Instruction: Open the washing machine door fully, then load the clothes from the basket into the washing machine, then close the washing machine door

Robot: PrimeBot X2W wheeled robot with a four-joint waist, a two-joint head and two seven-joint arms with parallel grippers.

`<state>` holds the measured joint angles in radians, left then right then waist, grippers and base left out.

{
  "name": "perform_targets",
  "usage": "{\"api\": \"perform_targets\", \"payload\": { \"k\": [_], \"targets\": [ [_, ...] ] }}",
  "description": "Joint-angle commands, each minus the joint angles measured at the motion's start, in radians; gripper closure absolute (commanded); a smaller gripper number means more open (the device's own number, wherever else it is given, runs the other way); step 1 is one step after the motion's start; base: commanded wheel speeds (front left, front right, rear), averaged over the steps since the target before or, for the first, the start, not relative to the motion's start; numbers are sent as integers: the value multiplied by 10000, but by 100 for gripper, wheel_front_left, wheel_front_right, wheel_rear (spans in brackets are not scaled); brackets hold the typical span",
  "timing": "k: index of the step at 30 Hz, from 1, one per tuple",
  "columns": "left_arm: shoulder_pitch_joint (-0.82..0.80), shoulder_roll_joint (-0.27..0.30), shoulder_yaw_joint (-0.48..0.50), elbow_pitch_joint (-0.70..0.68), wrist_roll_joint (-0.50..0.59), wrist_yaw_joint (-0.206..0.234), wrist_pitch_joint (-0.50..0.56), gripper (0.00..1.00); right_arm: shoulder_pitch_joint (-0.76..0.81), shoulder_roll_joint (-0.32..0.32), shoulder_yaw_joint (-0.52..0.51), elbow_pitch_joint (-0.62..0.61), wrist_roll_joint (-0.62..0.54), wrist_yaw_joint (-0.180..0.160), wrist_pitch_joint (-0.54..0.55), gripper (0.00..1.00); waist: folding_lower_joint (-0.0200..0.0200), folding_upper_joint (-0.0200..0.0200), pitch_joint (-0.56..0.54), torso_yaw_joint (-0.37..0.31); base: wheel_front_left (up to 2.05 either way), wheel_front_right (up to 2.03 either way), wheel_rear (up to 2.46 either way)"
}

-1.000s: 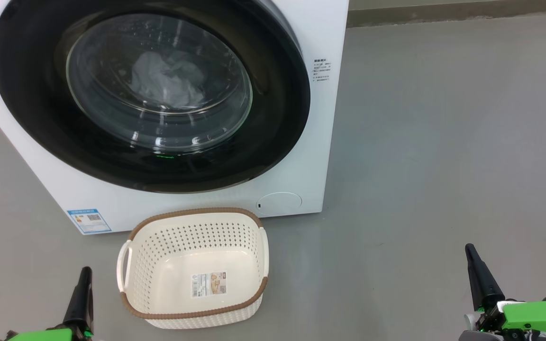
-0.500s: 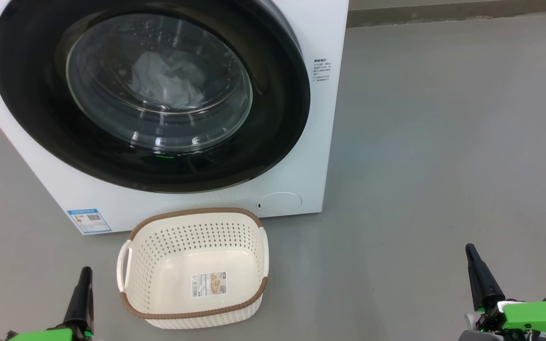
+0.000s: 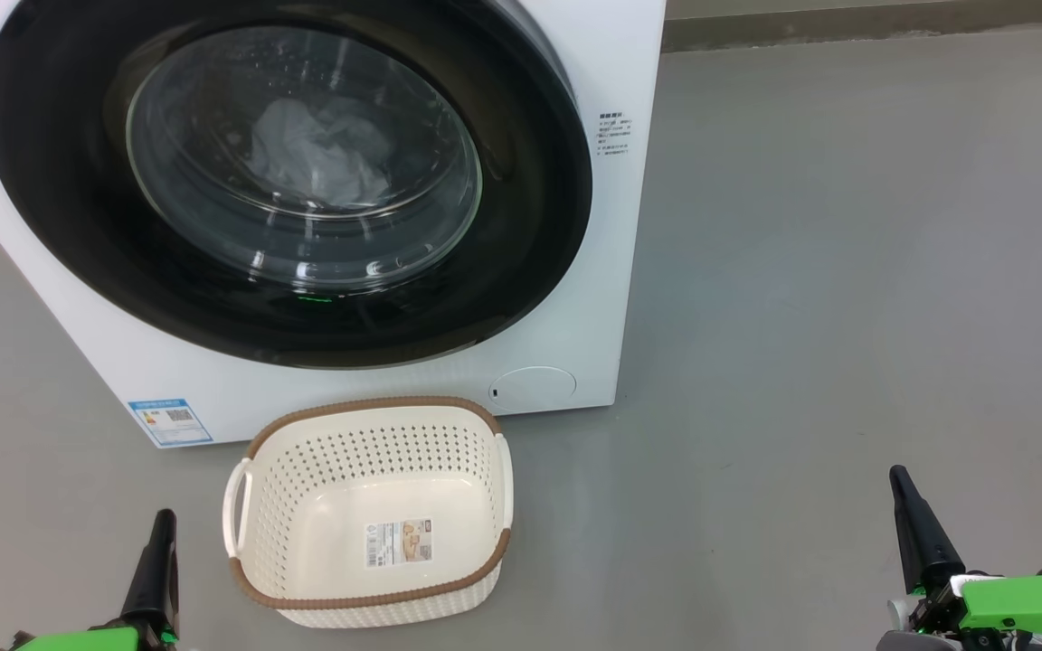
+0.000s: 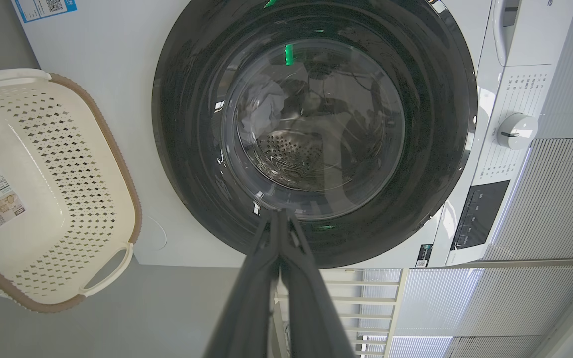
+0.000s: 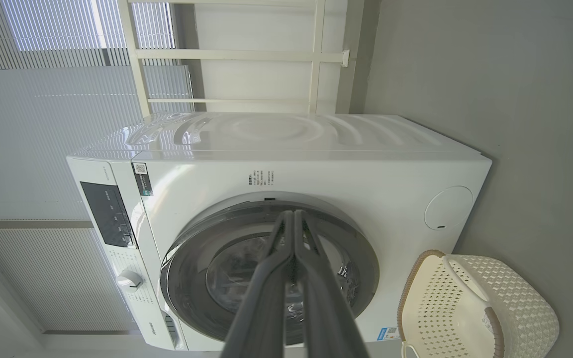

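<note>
The washing machine (image 3: 602,271) stands ahead on the floor, its door (image 3: 60,226) slightly ajar, standing a little off the front. Through the glass I see the clothes (image 3: 317,158) as a pale bundle inside the drum, also the clothes (image 4: 261,102) in the left wrist view. The cream basket (image 3: 372,425) sits on the floor just in front of the machine with nothing in it but a label sticker. My left gripper (image 3: 159,529) is low at the left of the basket, shut. My right gripper (image 3: 899,484) is far to the right over bare floor, shut and holding nothing.
Grey floor (image 3: 847,271) stretches wide to the right of the machine. A control panel and white dial (image 4: 515,130) sit on the machine's upper front. Behind the machine are a white railing (image 5: 237,54) and window blinds.
</note>
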<state>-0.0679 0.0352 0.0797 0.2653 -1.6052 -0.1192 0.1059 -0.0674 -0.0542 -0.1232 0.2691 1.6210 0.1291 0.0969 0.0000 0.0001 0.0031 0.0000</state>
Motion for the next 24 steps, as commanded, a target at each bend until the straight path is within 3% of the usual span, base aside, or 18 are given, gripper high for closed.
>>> {"api": "perform_targets", "payload": {
  "k": [1, 24],
  "targets": [
    [-401, 156, 345, -201, -30, -115, 75, 100, -396, -30, 184, -248, -49, 16, 90, 100, 0, -1, 0, 0, 0, 0, 0],
    [-402, 154, 347, -201, -28, -115, 78, 100, -399, -10, 155, -247, -73, 16, 114, 100, 0, -1, 0, 0, 0, 0, 0]
  ]
}}
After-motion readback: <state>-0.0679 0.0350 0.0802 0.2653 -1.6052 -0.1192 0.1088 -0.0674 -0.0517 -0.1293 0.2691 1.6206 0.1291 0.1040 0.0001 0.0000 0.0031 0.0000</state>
